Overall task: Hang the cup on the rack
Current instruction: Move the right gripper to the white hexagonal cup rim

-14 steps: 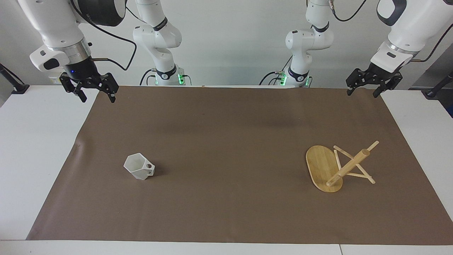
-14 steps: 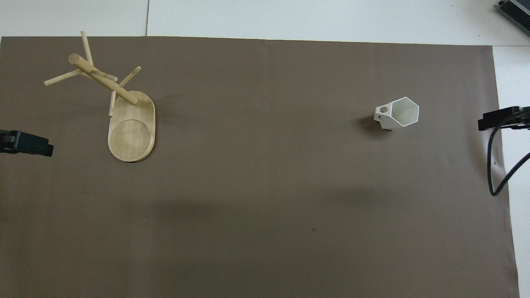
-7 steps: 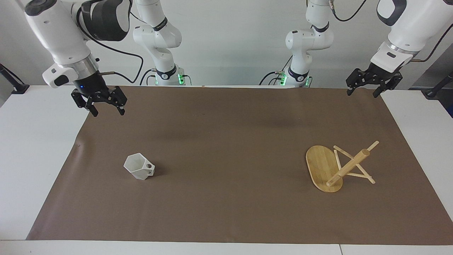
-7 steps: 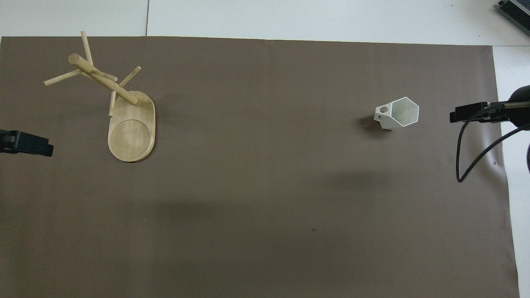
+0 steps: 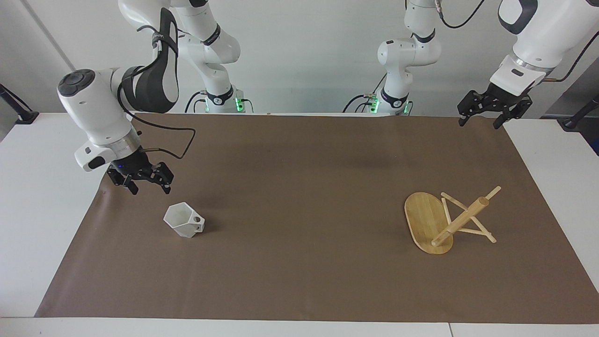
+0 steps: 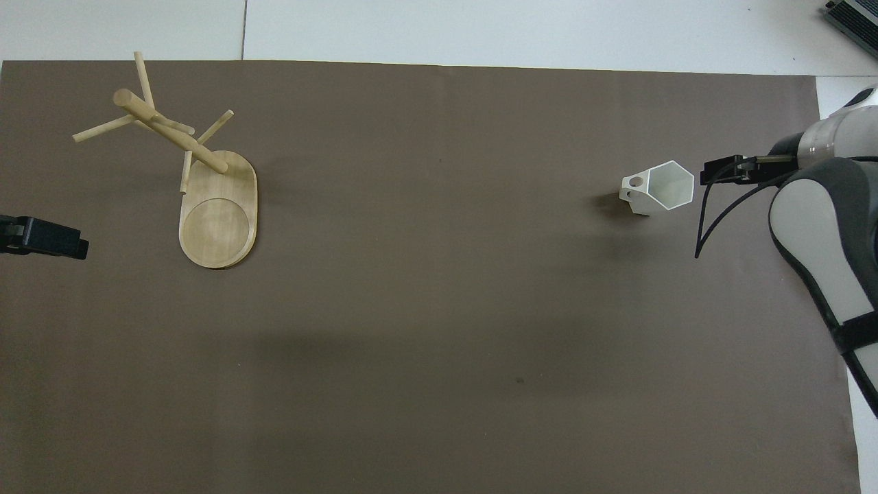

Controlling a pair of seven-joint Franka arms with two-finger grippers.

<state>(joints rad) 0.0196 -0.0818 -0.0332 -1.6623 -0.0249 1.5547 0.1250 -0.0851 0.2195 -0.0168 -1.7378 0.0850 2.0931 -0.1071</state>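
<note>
Both grippers open: right gripper [image 5: 151,186] near cup [image 5: 183,220], left gripper [image 5: 482,117] mostly cut off overhead.

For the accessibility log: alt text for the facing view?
The right gripper, open, hangs close above a white cup standing on the brown mat. The bamboo rack stands toward the left arm's end, where the open left gripper waits.

brown mat [image 5: 299,196], white table [image 5: 42,196], perhaps a laptop corner [image 6: 854,17]
</note>
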